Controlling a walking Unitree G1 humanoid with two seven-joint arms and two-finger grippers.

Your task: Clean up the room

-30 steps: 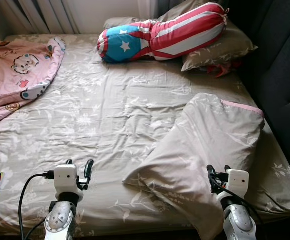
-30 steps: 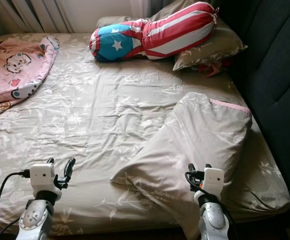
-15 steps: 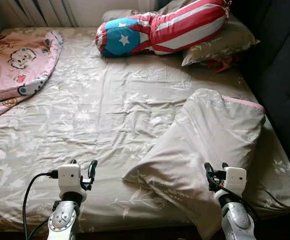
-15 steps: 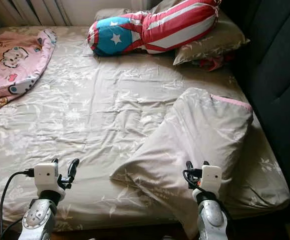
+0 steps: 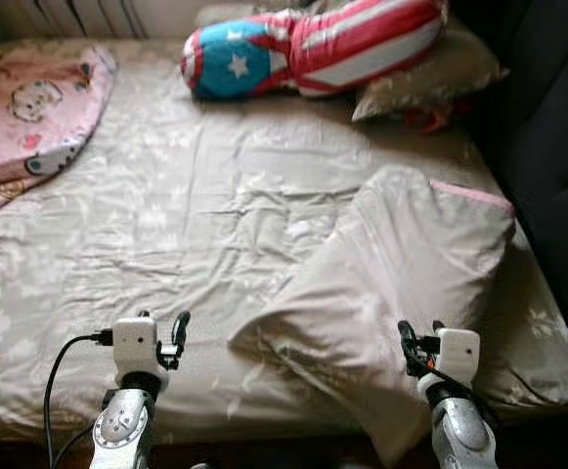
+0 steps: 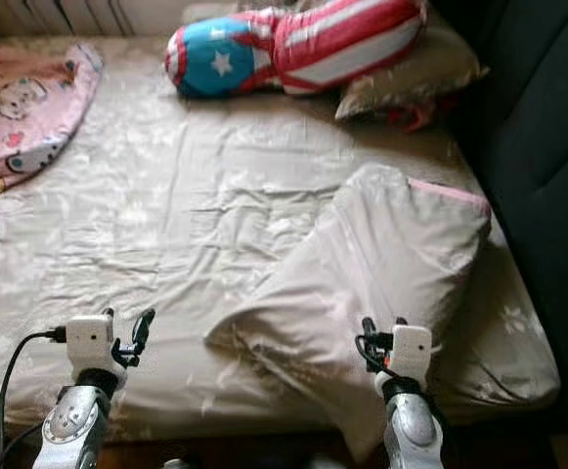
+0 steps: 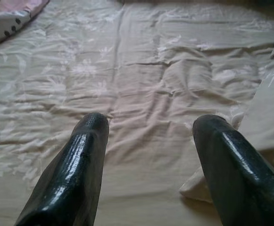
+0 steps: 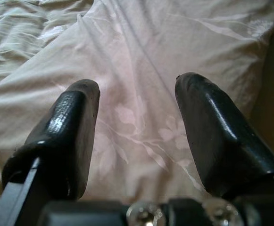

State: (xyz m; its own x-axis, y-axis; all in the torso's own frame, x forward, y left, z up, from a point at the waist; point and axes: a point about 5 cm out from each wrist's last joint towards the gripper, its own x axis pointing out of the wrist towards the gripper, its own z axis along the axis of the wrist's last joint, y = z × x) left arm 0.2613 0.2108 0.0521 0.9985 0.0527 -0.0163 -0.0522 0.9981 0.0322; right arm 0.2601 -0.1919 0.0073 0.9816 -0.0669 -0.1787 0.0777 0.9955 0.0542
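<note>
1. The beige pillow [image 5: 401, 283] lies on the bed [image 5: 166, 234] toward the dark headboard [image 5: 557, 147], its long axis running diagonally from its pink-edged far end down to a corner that droops over the near edge of the bed
2. The right gripper [image 8: 137, 117] hovers directly over the near part of this pillow, fingers spread with nothing between them; the pillow cloth lies straight ahead of them
3. The left gripper [image 7: 148, 155] also stands open and empty, over bare sheet beside the pillow, with the pillow's near corner just off one finger
4. The right arm is judged the nearer one for a grasp; the left could take the loose corner
5. The pillow looks soft and slack, in a thin floral cotton case that creases easily, so a pinch will likely gather cloth rather than filling
6. Beyond the pillow, a bolster [image 5: 313, 49] printed with stars and stripes rests on a second pillow [image 5: 440, 83]
7. Well apart from the pillow, across the bed, lies a pink cartoon-print blanket [image 5: 29, 117]
8. The sheet is wrinkled, matching the pillow's pattern
</note>
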